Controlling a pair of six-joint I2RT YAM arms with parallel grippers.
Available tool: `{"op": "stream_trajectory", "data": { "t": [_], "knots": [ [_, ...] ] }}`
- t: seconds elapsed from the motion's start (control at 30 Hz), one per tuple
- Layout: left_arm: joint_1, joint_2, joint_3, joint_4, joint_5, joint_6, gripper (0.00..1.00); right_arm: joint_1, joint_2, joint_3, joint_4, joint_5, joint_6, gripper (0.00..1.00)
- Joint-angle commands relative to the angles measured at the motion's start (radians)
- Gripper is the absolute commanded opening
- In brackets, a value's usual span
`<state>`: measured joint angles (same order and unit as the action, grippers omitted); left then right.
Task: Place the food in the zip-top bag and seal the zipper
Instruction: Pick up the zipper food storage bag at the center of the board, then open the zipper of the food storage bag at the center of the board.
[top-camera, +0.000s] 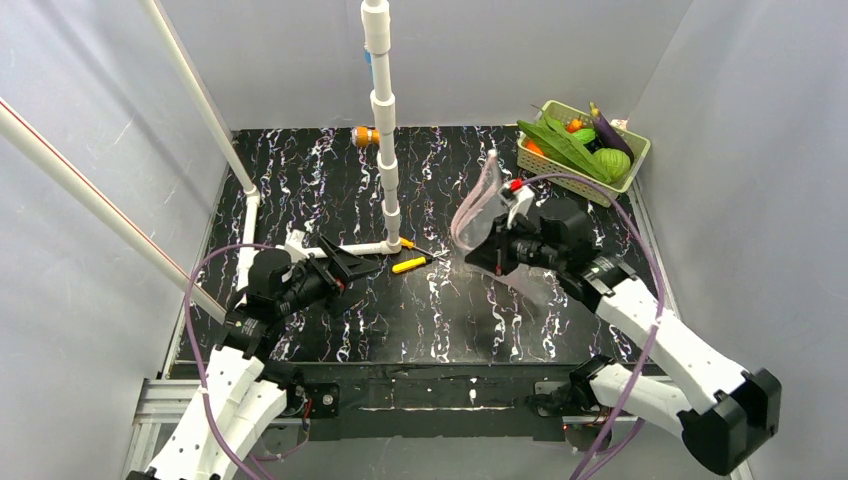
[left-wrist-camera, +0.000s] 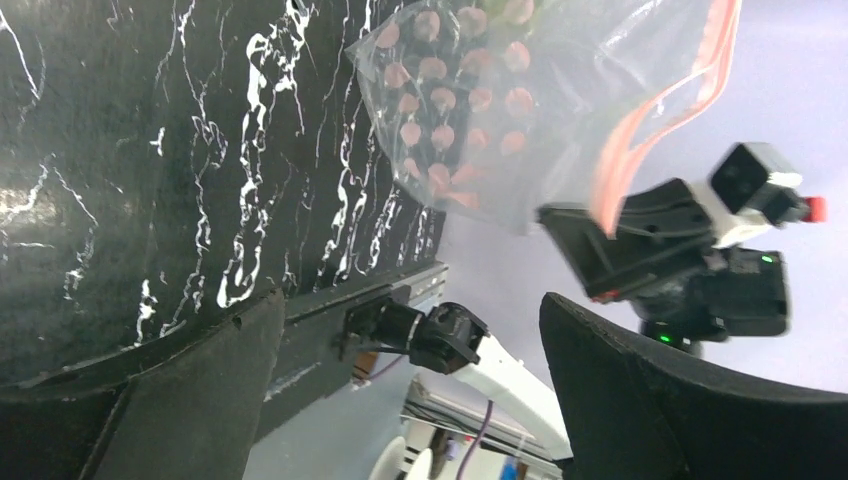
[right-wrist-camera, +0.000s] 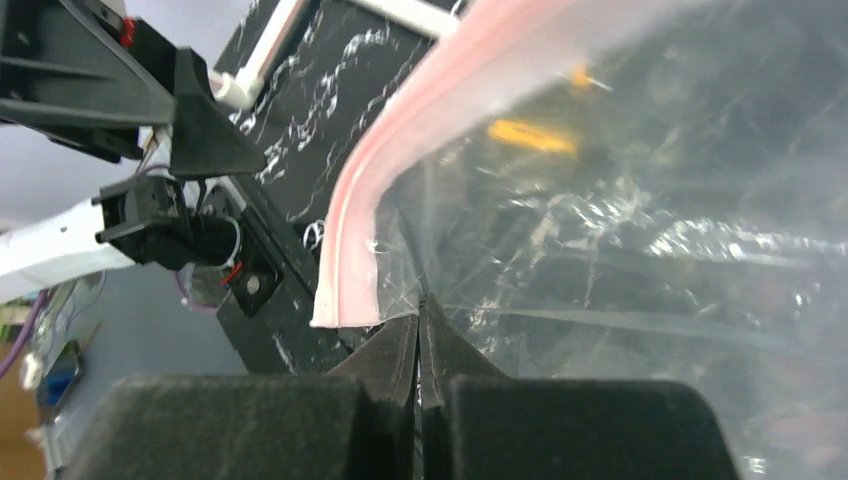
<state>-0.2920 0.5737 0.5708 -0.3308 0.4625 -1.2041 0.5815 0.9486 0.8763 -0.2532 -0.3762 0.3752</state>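
The left gripper (top-camera: 360, 262) is held well above the black marbled mat (top-camera: 300, 180) on the left side, its jaws spread wide with nothing between them. Just beyond its tips lies a yellow-handled screwdriver (top-camera: 412, 263), beside the foot of a white pipe stand (top-camera: 385, 130).

Right of centre, the zip-top bag (top-camera: 478, 205) is raised off the mat, floppy and partly upright, its dotted panel facing the left arm. It is apart from the left jaws. In the left wrist view it hangs ahead of the open fingers, towards the right one, with a clear gap between.

The right gripper (right-wrist-camera: 420, 330) has its jaws pinched tight on the clear plastic of the bag. The grip sits just beside the end of the pink zipper (right-wrist-camera: 400, 170), on the film rather than on the strip. From there the zipper curves up and away from the jaws, and the rest of the bag spreads to the right of them.

At the far right corner, the food (top-camera: 575, 148) sits in a pale green basket (top-camera: 632, 152), well apart from the bag and both grippers. It includes long green leafy pieces, a round green melon, a purple eggplant and an orange ball.
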Motion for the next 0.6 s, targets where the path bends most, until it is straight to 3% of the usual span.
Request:
{"op": "stream_trajectory", "data": {
  "t": [0.0, 0.27, 0.57],
  "knots": [
    [-0.003, -0.018, -0.002, 0.036, 0.061, -0.093, 1.00, 0.048, 0.056, -0.055, 0.182, -0.080, 0.053, 0.01],
    [-0.013, 0.075, 0.082, 0.039, 0.082, -0.032, 0.92, 0.101, 0.071, -0.213, 0.440, -0.180, 0.183, 0.01],
    [-0.110, 0.138, 0.214, -0.033, -0.071, 0.098, 0.84, 0.178, 0.099, -0.233, 0.490, -0.173, 0.183, 0.01]
  ]
}}
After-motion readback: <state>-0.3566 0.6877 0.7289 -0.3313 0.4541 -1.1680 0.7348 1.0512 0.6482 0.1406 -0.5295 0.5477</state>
